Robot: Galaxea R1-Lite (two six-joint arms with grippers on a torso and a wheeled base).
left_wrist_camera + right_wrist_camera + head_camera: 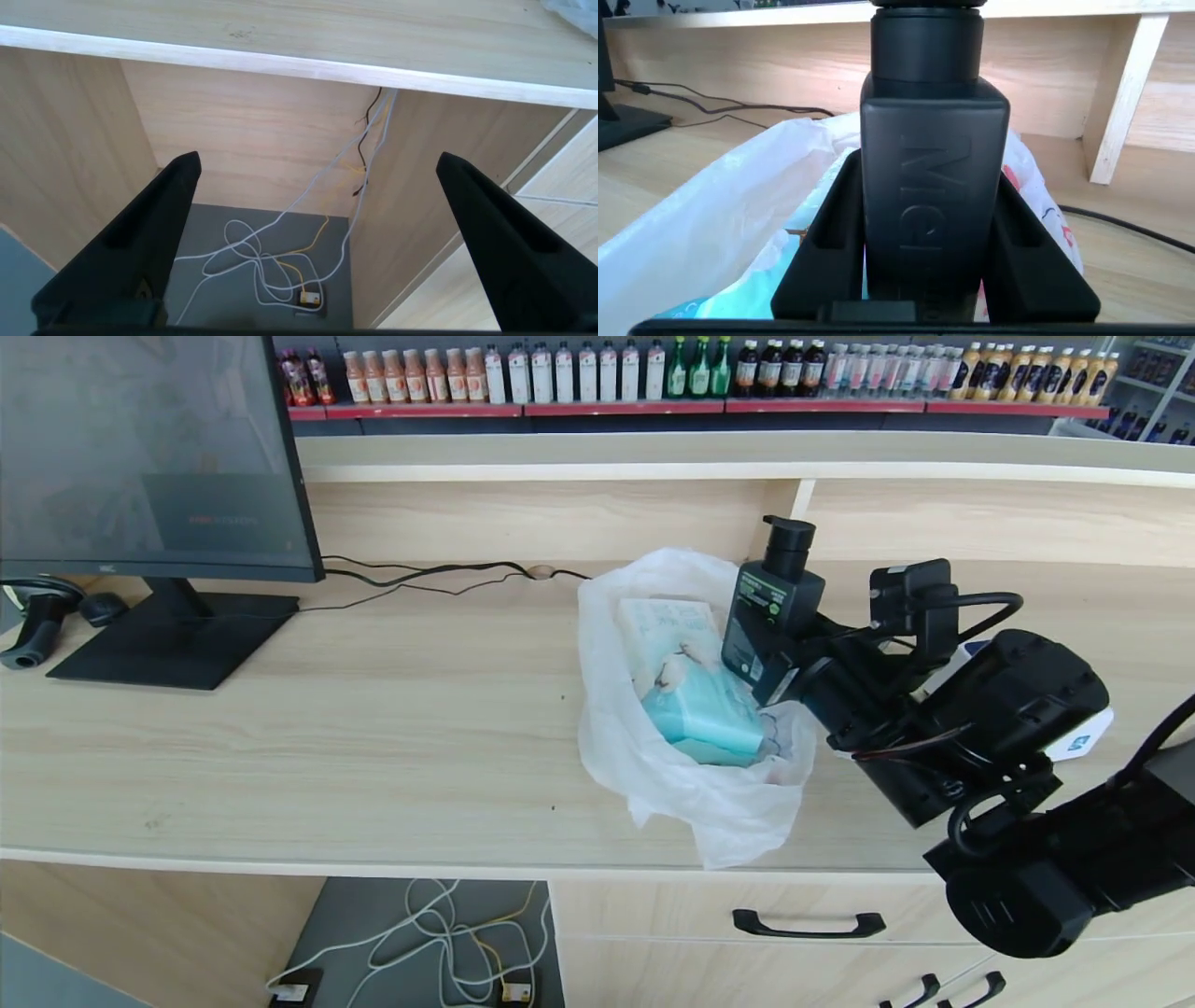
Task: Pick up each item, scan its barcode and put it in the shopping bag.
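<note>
head view: a dark bottle point(771, 602) with a black cap stands upright just right of the frame's centre, clamped around its lower part by the right end effector point(792, 674). it hangs over the right rim of the white shopping bag point(609, 709), which sits open on the worktop point(373, 737) at centre frame. a teal pack point(702, 705) already lies inside the bag. at the right of the frame, partly hidden behind the arm, a white scanner pad point(1083, 735) rests on the worktop. a monitor point(149, 448) fills the upper left, with a handheld scanner point(33, 627) at the far left edge, well apart from the bottle.

left wrist view: the left end effector point(318, 243) is released, its two dark fingers point(140, 243) spread wide with nothing between them. it sits below the worktop's front edge, facing the recess under it where loose cables point(257, 257) lie on the floor.

right wrist view: the fingers press both sides of the bottle, and the bag's mouth and the teal pack lie just beyond it.

judging by this, one item is bagged and the bottle looks about to go in; whether it has been scanned cannot be told.
</note>
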